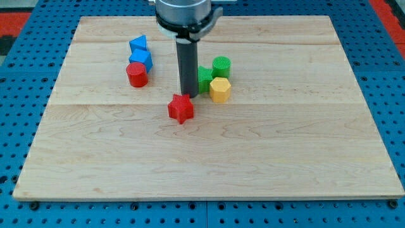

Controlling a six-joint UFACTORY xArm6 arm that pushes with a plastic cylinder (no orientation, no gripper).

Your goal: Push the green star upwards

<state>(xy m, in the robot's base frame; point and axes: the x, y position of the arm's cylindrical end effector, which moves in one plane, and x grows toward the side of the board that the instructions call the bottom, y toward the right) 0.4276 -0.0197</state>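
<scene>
Rod end first: my tip (188, 94) has no fingers to open or close, and it sits just at the left of the green star (204, 79), above the red star (181, 108). Green star lies mid-board, touching the green cylinder (221, 66) and yellow block (219, 89). Judging by this, the upward push is not yet done; the tip would need to get beneath the star.

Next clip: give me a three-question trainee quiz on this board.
1. True or false: my tip touches the red cylinder.
2. Which block sits directly at the view's right of the rod?
A. green star
B. blue cube
C. red star
3. Fill in: the yellow block lies just below the green ____.

Key: 1 false; 2 A; 3 cylinder.
</scene>
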